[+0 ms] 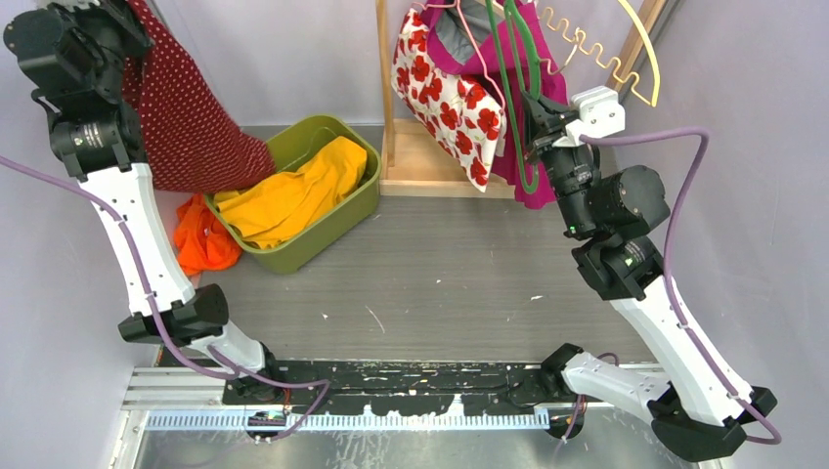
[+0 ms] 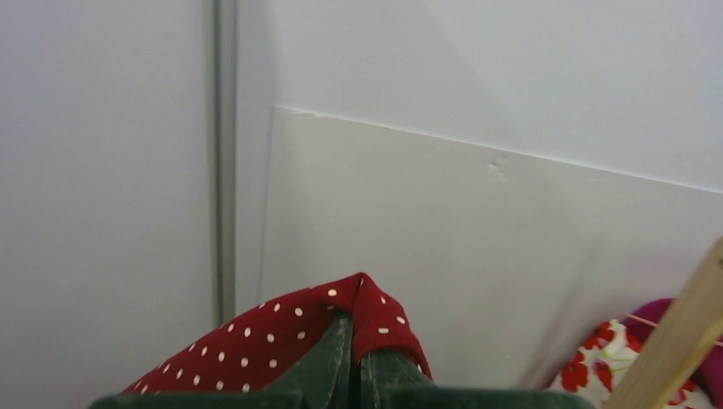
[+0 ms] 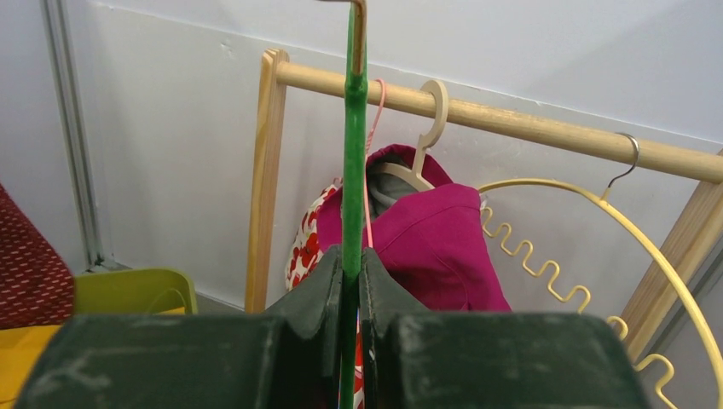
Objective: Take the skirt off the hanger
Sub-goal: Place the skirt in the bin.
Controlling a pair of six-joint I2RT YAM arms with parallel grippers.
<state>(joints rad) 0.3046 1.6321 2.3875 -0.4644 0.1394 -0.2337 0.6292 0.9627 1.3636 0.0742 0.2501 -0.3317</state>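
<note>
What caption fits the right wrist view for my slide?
Right gripper, jaws shut on the green hanger, before the wooden rail and magenta garment.

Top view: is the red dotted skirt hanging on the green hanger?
No: the skirt hangs from the left fingers at far left, well apart from the hanger pinched in the right fingers.

Bin [image 1: 344,231] far L on desk [image 1: 469,264], cloth [image 1: 293,195] in it. 2nd cloth [image 1: 203,239] on desk just L of bin. Skirt [image 1: 186,117] hangs from L hand [image 2: 354,366], hem by bin's back-L corner. Rack [image 1: 386,88] behind, R of bin, w/ garments [image 1: 450,98] on it. Hanger [image 1: 508,88] in R hand [image 3: 351,281], before rack.
</note>
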